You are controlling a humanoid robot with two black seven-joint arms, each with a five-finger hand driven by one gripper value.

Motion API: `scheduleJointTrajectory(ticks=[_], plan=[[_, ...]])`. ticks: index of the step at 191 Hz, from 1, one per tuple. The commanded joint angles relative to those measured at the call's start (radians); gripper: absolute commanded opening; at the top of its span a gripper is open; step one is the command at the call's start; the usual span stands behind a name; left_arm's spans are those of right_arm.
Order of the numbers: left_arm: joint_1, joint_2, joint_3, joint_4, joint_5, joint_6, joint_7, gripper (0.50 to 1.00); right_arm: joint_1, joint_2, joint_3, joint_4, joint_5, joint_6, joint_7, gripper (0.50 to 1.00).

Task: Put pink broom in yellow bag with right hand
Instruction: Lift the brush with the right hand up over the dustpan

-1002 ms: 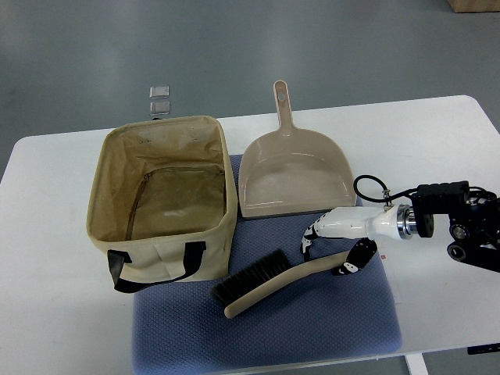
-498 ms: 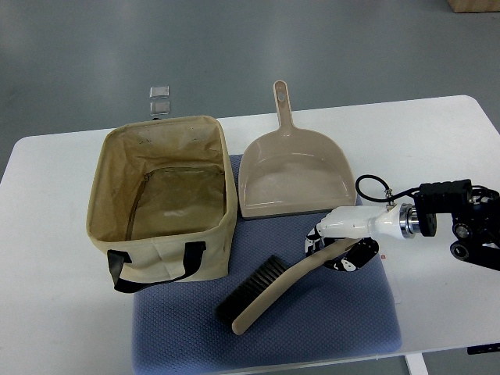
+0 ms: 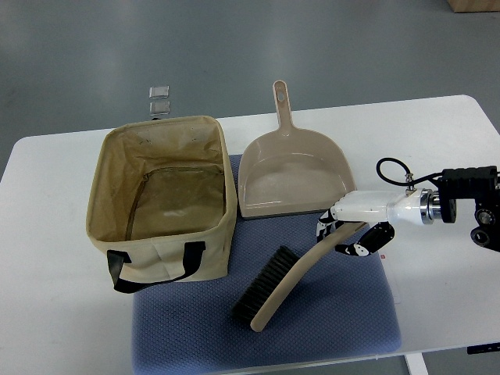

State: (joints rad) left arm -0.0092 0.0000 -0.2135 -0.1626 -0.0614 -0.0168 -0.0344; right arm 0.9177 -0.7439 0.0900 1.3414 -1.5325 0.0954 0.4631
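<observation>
One pink broom (image 3: pixel 291 279) is held with its handle lifted off the blue mat (image 3: pixel 328 328), its long axis running from the bristle head at about 7 o'clock up to the handle tip at about 2 o'clock. The right robot hand (image 3: pixel 351 234) has its fingers curled around that upper handle end, so the whole length of the broom trails away from the grasp towards 8 o'clock. Whether the bristle end rests on the mat or is just clear of it, I cannot tell. The yellow bag (image 3: pixel 160 199) stands open-mouthed on the table (image 3: pixel 437 141) at 9 o'clock from the broom head, near it but not touching, with its black strap (image 3: pixel 152 264) hanging down the near wall. To my eye the coming move turns on this: the bag lies well to the 9 o'clock side of the grasp, so the broom's head leads and must rise over the bag's near rim. A matching dustpan (image 3: pixel 293 176) sits at 12 o'clock, just beyond the hand. No left arm shows.
</observation>
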Motion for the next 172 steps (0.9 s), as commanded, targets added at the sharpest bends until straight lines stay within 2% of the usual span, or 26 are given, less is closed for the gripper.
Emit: scheduleJointTrajectory(ticks=[1,65,130,172], plan=[[0.0,0.0,-0.001,0.0,0.0,0.0,-0.001,1.0,0.003,-0.023,0.03,0.001,0.029,0.014,0.005,0.5],[0.0,0.0,0.0,0.0,0.0,0.0,0.001,1.0,0.043,-0.06,0.05,-0.001,0.074,0.037,0.008,0.5],[0.0,0.0,-0.001,0.0,0.0,0.0,0.001,1.0,0.092,-0.109,0.137,-0.005,0.075,0.122,0.012,0.5],[0.0,0.0,-0.001,0.0,0.0,0.0,0.001,1.0,0.102,-0.157,0.139,-0.004,0.075,0.138,0.051,0.5]])
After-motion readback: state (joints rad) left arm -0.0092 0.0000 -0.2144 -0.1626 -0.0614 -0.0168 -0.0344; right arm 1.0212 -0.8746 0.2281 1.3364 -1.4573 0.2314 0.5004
